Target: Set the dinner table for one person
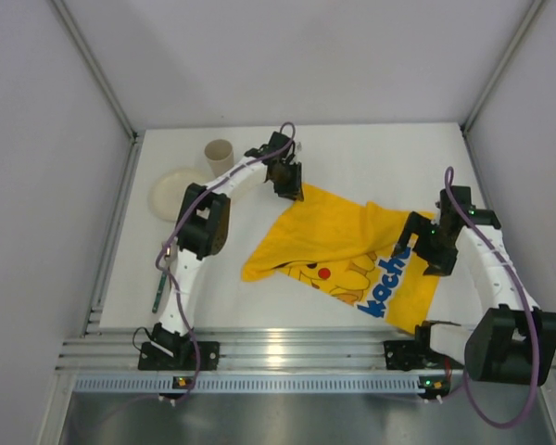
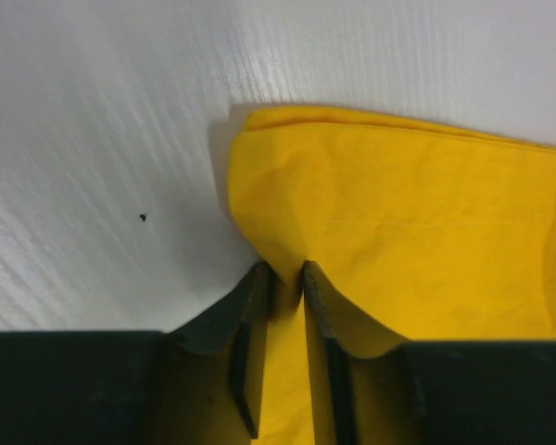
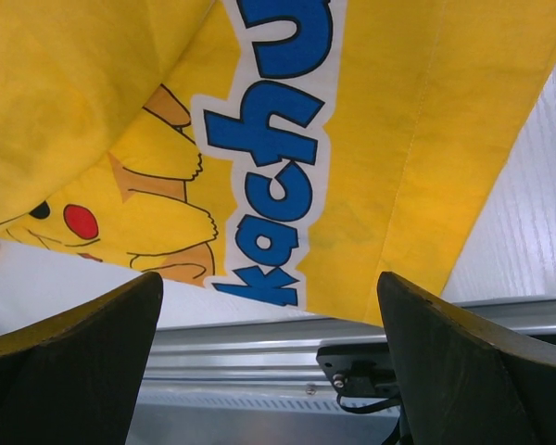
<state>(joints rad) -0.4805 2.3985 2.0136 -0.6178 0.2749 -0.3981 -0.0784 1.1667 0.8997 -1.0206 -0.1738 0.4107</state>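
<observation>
The white dinner table carries a crumpled yellow cartoon-printed cloth mat in its middle. My left gripper is at the mat's far corner, shut on the yellow cloth, which runs between its fingers. My right gripper hovers over the mat's right edge, open and empty; its wide-apart fingers frame the blue lettering. A beige cup, a pale plate and a green-handled utensil lie at the left.
The slotted aluminium rail runs along the table's near edge, with both arm bases bolted to it. White walls enclose the table on three sides. The right arm's base shows under the right gripper.
</observation>
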